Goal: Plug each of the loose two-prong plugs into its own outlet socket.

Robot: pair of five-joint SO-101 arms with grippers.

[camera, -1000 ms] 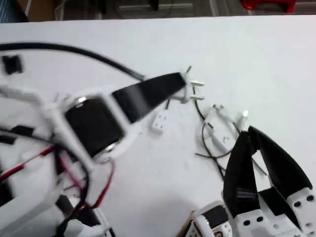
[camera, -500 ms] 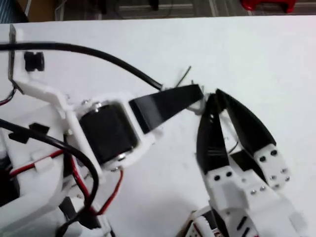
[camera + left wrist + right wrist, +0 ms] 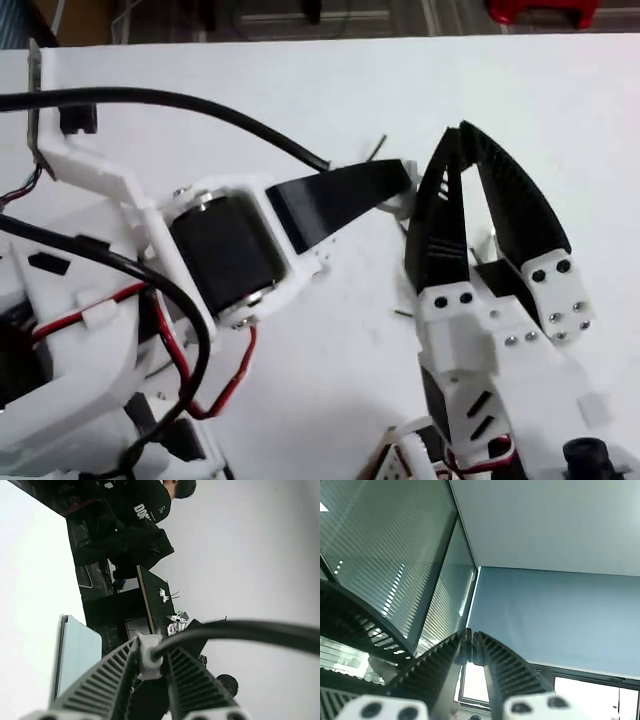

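My left gripper is shut on a white plug, and a thick black cable leads away from the plug. In the high view that gripper lies low over the middle of the white table, and the cable curves in from the left edge. My right gripper is shut, with its tips just right of the left gripper's tip. The right wrist view shows its fingertips meeting with nothing clearly between them. The arms cover the socket.
Thin black wire ends stick out beyond the left gripper. A small white part shows between the right gripper's fingers on the table. The far and right parts of the table are bare. Both arm bodies crowd the near edge.
The right arm has swung from the near right corner toward the middle. The left arm has shifted slightly right. The loose plugs and socket are now mostly covered.
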